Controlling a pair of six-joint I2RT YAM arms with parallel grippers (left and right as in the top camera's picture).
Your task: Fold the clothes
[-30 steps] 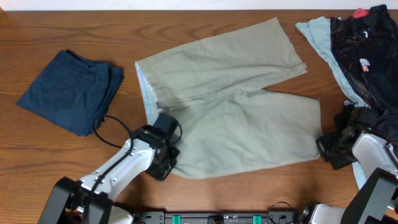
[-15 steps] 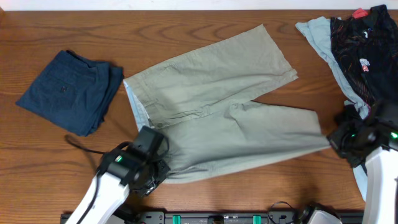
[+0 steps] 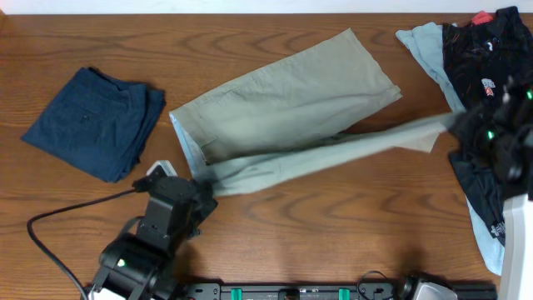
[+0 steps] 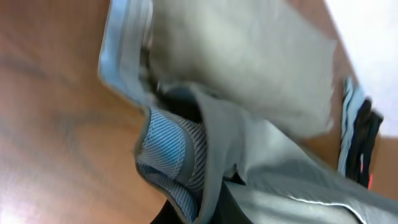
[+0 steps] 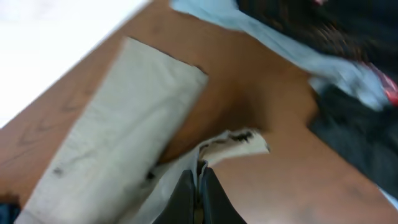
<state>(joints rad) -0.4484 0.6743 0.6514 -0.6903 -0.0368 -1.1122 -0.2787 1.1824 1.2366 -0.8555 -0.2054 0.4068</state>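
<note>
Overhead: within the last second the near leg of the shorts point(image 3: 291, 100) has come up off the surface point(image 3: 333, 250). It now stretches taut between the left pincer point(image 3: 202, 190) and the right pincer point(image 3: 463, 125). The rest lies flat, just right of the folded navy garment point(image 3: 92, 121). I judge this the start of a leg-over-leg fold.

Left wrist: the blue-lined waistband point(image 4: 168, 149) is bunched in a clenched grip.

Right wrist: the fingers are clamped on the hem point(image 5: 239, 142).

The surface is wood-grained, with an unfolded pile point(image 3: 487, 58) far right of the navy garment. Only a pale strip of the room shows.
</note>
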